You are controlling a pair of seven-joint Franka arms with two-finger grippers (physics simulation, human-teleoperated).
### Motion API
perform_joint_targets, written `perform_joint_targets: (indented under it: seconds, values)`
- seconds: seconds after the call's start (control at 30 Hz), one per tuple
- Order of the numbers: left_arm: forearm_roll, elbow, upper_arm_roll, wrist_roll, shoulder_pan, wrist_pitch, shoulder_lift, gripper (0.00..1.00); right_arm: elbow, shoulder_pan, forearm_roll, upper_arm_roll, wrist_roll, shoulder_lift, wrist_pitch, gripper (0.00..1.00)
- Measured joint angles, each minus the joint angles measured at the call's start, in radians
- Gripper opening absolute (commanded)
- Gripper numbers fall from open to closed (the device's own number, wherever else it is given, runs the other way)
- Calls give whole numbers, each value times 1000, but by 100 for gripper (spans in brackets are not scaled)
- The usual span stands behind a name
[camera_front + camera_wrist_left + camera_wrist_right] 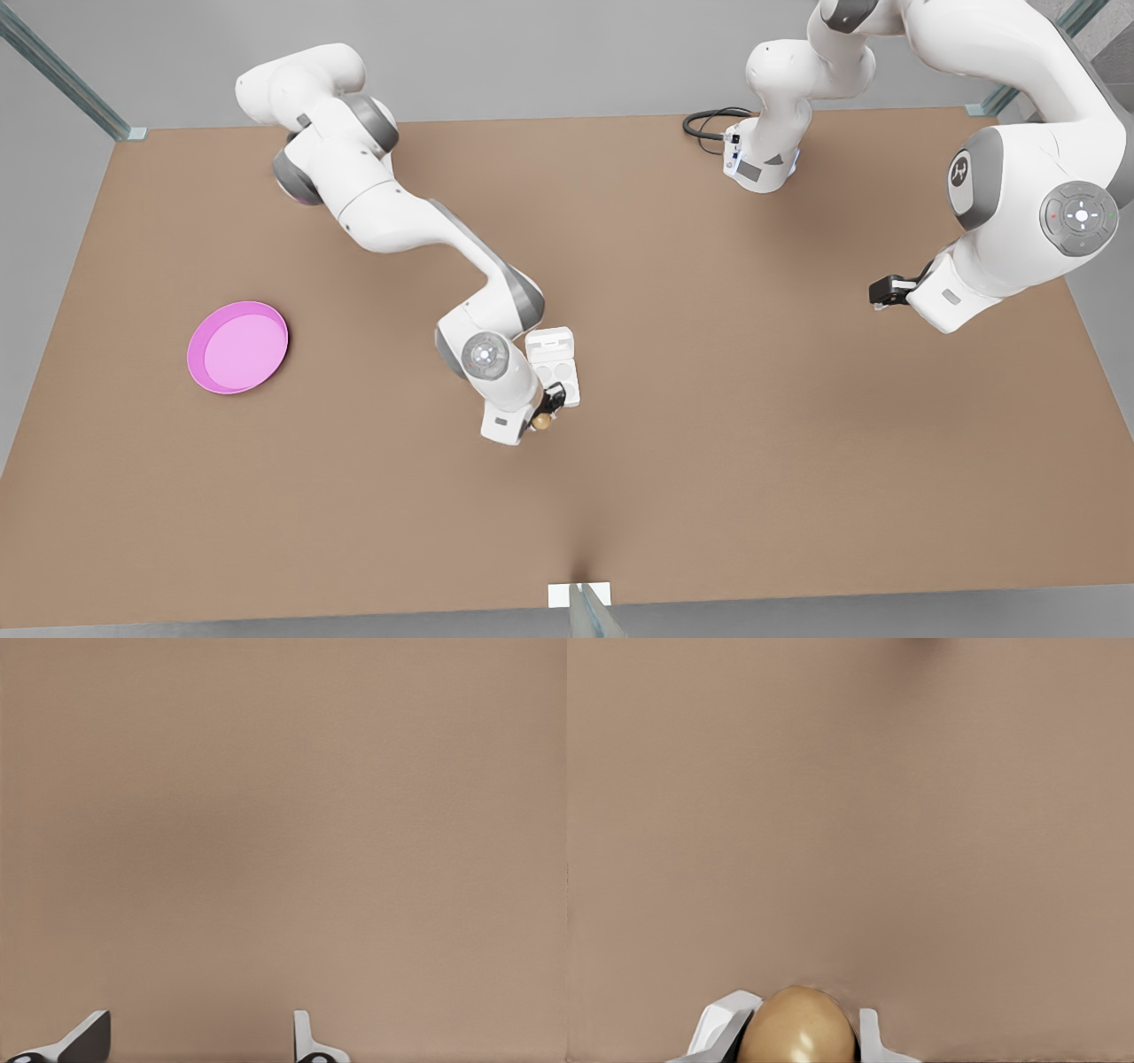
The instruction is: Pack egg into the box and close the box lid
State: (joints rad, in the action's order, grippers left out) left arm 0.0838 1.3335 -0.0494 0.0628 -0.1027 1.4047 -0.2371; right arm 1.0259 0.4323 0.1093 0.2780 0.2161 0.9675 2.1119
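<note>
A tan-brown egg (pixel 541 422) (pixel 799 1029) sits between the fingers of my right gripper (pixel 547 409) (pixel 799 1020), which is shut on it. In the front view the egg hangs just off the near corner of the box (pixel 562 370), a small white carton lying open mid-table, with round cups showing. The box lid (pixel 549 340) lies flat, folded back on the far side of the tray. The right arm's hand covers part of the tray's near edge. My left gripper (pixel 879 293) (pixel 199 1032) waits open above bare table at the front view's right, holding nothing.
A round pink plate (pixel 237 347) rests on the brown table (pixel 709 425) at the front view's left. A black cable (pixel 709 122) loops by the arm base at the back. Glass rails mark the table corners.
</note>
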Motion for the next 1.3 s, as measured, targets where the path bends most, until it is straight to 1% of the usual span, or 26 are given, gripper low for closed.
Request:
perform_joint_targets:
  seconds: [0.1,0.23,0.47,0.5,0.53,0.63,0.7,0.73,0.77,0.8,0.83,0.87,0.9,0.97,1.03,1.07,1.1,1.13,1.2,1.23,1.3]
  values:
    - [0,0,0,0,0,0,0,100,57,15,4,-2,115,-8,6,42]
    - [0,0,0,0,0,1,-5,100,206,7,9,-2,241,-67,32,42]
    - [0,0,-1,0,0,1,-5,100,269,40,14,6,419,-89,74,42]
    - [0,0,-1,0,0,1,-5,100,275,44,16,7,442,-90,78,68]
    - [0,0,0,0,0,1,-6,100,279,48,20,7,465,-90,80,100]
    - [0,0,-1,0,0,2,-6,100,267,52,43,8,526,-90,84,100]
    - [0,0,-1,0,0,2,-6,100,202,33,66,7,552,-104,84,100]
    - [0,0,-1,0,0,2,-6,100,173,-11,78,7,549,-159,82,100]
    - [0,0,-1,0,0,2,-8,100,158,-100,84,6,531,-245,55,100]
    - [1,0,0,0,0,2,-20,100,159,-224,88,3,501,-351,-6,100]
    - [2,0,0,0,-1,2,-39,100,220,-360,90,-1,469,-481,-81,100]
    - [4,-1,-1,0,-11,1,-57,100,331,-463,68,-13,437,-618,-147,100]
    - [7,-1,-1,-1,-20,-2,-78,100,390,-532,32,-27,405,-693,-208,100]
    - [38,0,-1,-7,-59,-21,-117,100,399,-591,-20,-38,348,-748,-319,100]
    - [61,-1,-1,-18,-90,-37,-132,100,370,-614,-35,-42,296,-754,-409,100]
    - [69,-2,-2,-31,-130,-59,-134,94,366,-639,-35,-44,272,-754,-444,100]
    - [75,-6,-3,-53,-219,-93,-135,47,364,-655,-32,-44,250,-754,-474,100]
    - [77,-11,-2,-80,-334,-133,-135,21,363,-664,-29,-44,229,-754,-500,100]
    - [40,-15,0,-141,-509,-224,-133,21,361,-669,-25,-44,189,-755,-540,100]
    - [-5,-16,0,-177,-557,-263,-133,21,360,-668,-24,-44,171,-755,-555,100]
    - [-148,-16,0,-278,-636,-274,-169,21,360,-668,-22,-44,138,-755,-579,100]
